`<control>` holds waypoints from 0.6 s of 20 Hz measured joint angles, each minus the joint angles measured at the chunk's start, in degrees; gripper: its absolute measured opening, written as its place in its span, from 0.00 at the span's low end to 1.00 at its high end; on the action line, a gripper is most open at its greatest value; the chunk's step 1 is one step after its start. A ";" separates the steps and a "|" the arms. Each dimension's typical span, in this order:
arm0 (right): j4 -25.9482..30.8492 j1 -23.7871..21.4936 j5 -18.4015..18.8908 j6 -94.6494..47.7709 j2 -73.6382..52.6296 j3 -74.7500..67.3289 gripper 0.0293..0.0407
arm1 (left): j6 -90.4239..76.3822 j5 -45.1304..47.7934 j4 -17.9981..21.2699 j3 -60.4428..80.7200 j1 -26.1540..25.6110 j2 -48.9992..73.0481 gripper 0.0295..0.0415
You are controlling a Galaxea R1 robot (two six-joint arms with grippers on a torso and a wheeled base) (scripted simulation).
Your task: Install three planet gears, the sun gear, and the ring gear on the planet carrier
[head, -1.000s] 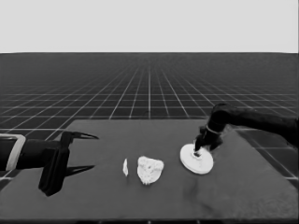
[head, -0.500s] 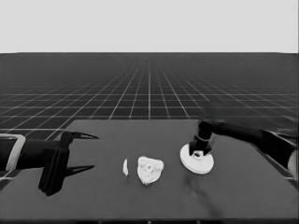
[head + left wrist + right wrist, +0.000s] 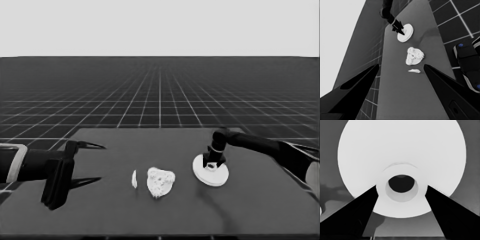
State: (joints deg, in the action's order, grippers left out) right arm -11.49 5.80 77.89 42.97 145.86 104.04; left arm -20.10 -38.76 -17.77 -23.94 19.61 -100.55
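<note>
Two fingers of our right gripper (image 3: pixel 401 192), spread, straddle the larger round part's (image 3: pixel 210 171) hub; we judge pinching, then lifting toward the gear cluster (image 3: pixel 160 181), comes next.

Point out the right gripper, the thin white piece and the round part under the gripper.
right gripper (image 3: pixel 213 165): head view, between its fingertips.
thin white piece (image 3: pixel 134 179): head view, its middle.
larger round part (image 3: pixel 218 176): head view, bare top face beside the gripper.
</note>
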 joint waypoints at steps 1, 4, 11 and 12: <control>0.00 0.00 0.00 0.00 0.00 0.00 0.49 | 0.00 0.00 0.00 0.00 0.00 0.00 0.75; 0.00 0.00 0.00 0.00 0.00 0.01 0.49 | 0.00 0.00 0.00 0.00 0.00 0.00 0.75; 6.21 -9.63 7.42 2.80 -3.19 -6.98 0.49 | 0.00 0.00 0.00 0.00 0.00 0.00 0.75; 6.45 -9.93 7.63 2.79 -3.20 -6.98 0.49 | 0.00 0.00 0.00 0.00 0.00 0.00 0.75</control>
State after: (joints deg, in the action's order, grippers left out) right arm -5.04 -4.14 85.52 45.77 142.67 97.06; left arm -20.10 -38.76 -17.77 -23.94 19.61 -100.55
